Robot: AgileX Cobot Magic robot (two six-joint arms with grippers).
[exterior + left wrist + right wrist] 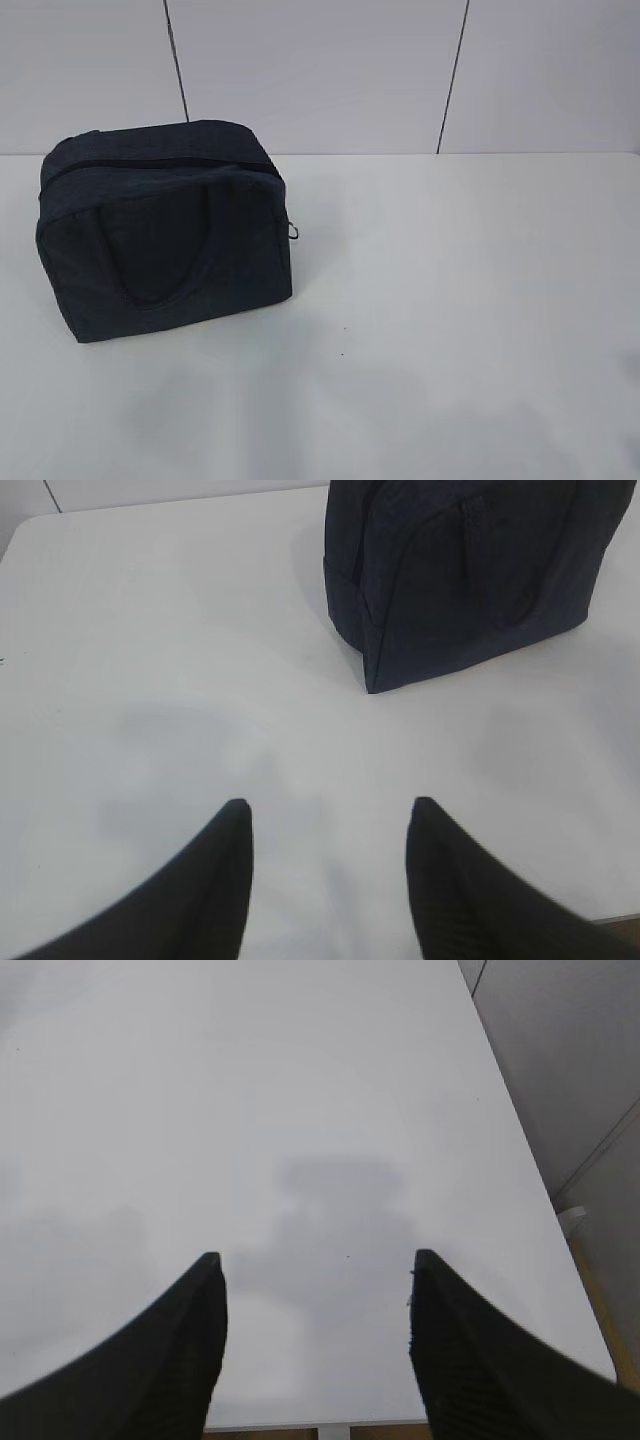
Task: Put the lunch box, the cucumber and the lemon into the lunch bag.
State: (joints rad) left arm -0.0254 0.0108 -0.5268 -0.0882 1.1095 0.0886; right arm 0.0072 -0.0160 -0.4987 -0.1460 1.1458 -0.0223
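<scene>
The dark navy lunch bag [165, 230] stands zipped shut on the left of the white table, one loop handle facing the camera and a silver ring pull [295, 230] at its right end. It also shows in the left wrist view [470, 575], at the upper right. My left gripper [330, 805] is open and empty, above bare table short of the bag. My right gripper [315, 1258] is open and empty above bare table near its front edge. Neither gripper shows in the exterior view. The lunch box, the cucumber and the lemon are out of view.
The white table [460, 300] meets a grey panelled wall [320, 70] behind. In the right wrist view grey panelled wall shows beyond the table's right edge [530, 1175].
</scene>
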